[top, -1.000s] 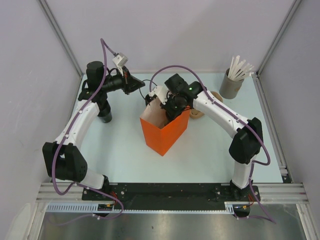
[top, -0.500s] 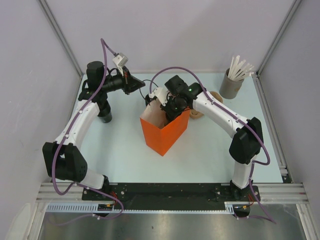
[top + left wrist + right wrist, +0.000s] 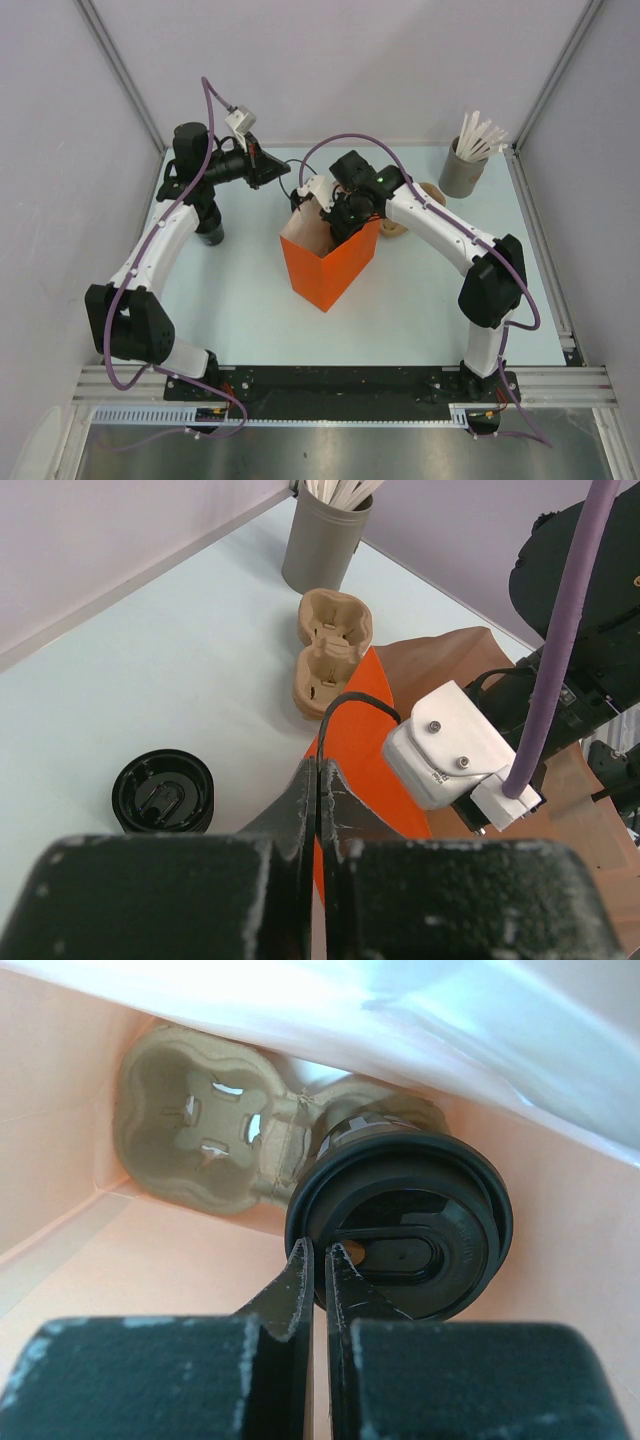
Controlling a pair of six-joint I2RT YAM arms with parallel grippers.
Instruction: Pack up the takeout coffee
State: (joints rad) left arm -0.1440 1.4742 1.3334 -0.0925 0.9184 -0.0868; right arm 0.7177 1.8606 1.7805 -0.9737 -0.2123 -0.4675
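Close to the right wrist lens, lower centre: right gripper [image 3: 318,1252], pinched almost fully closed on the lid rim of the takeout coffee [image 3: 420,1210]. Sits just beyond, centre right, inside the orange bag [image 3: 50,1160], in a pulp carrier [image 3: 190,1130] reaching to the upper left. Lies hidden from the overhead view, behind the bag's walls. Close to the left wrist lens: left gripper [image 3: 316,770], closed on the bag's thin black cord handle; farther off, black cup [image 3: 162,792] lower left, second carrier [image 3: 325,655], grey tub [image 3: 322,540] at top.
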